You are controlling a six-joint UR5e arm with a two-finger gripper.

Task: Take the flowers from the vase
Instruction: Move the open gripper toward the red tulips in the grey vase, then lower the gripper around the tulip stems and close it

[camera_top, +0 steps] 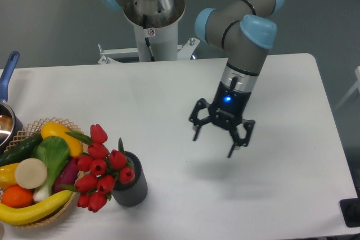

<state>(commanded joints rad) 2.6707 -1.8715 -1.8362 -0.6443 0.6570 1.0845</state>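
One fixed camera looks down from the table's (169, 94) front edge, facing the arm's base (151, 26), fairly near.

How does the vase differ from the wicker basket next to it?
The vase is a dark grey ribbed cylinder; the wicker basket is tan, woven and much wider. The vase holds red flowers, while the basket holds fruit and vegetables. Both stand side by side on the white table.
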